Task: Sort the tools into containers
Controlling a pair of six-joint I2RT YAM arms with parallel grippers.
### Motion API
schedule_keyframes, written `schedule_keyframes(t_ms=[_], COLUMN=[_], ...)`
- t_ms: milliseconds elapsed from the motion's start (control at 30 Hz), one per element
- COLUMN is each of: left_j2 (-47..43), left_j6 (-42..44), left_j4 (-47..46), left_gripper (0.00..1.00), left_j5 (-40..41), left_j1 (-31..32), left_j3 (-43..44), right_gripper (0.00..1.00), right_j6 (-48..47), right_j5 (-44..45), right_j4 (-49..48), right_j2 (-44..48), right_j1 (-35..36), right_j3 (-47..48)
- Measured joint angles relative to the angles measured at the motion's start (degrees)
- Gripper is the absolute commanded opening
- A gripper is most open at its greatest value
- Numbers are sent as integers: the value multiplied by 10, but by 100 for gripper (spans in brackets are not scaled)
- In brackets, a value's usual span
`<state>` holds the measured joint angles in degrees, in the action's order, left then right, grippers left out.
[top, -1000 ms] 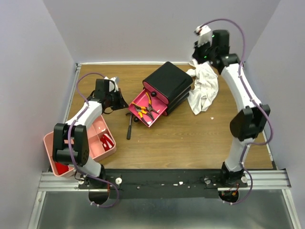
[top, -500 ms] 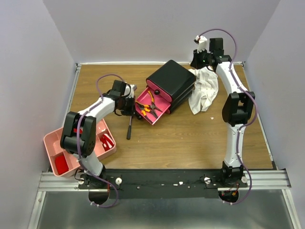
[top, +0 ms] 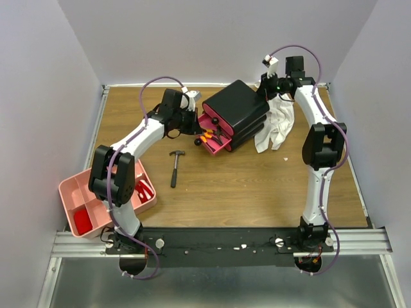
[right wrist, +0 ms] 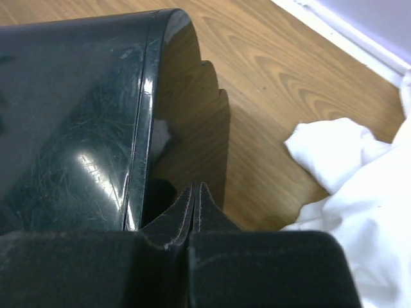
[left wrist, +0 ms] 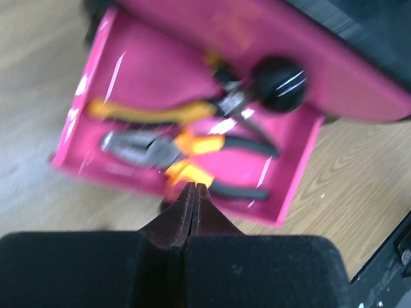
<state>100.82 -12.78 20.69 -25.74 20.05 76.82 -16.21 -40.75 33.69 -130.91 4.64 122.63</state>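
The black box (top: 239, 108) stands at mid-back of the table, its middle magenta drawer (top: 216, 144) pulled partly out. In that drawer (left wrist: 160, 70) lie orange-and-black pliers (left wrist: 168, 151) under a black knob (left wrist: 280, 74). My left gripper (top: 196, 123) is shut and empty, its tips (left wrist: 194, 187) at the drawer's front wall. Behind the box's rear edge (right wrist: 138, 128), my right gripper (top: 265, 90) is also shut with nothing in it (right wrist: 196, 187). A black-handled hammer (top: 174, 168) lies on the wood. The pale-pink tray (top: 67, 192) sits near left.
A crumpled white cloth (top: 276, 122) lies just right of the box, close beside my right gripper (right wrist: 359, 186). Red items (top: 145, 190) rest in the tray's compartments. Grey walls close in the table on three sides.
My left gripper swept right and back against the open drawer, which now sticks out less; the box shifted slightly right. My right gripper came down to the box's rear.
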Motion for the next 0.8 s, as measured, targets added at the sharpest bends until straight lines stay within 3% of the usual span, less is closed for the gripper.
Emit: schedule_keyframes(t_ms=[467,800], left_j2=[22,-50], left_j6=[-7,-7], left_j4=[-64,-47], left_gripper=[0,0], left_j5=[-28,-28], left_j1=[12,-56], left_j3=[26,-45], right_gripper=[5,5], right_j6=[5,5], right_j5=[-19,-12], right_j4=[6,6], right_j2=[12,15], right_j1=[3,3], right_j3=[-23,-26])
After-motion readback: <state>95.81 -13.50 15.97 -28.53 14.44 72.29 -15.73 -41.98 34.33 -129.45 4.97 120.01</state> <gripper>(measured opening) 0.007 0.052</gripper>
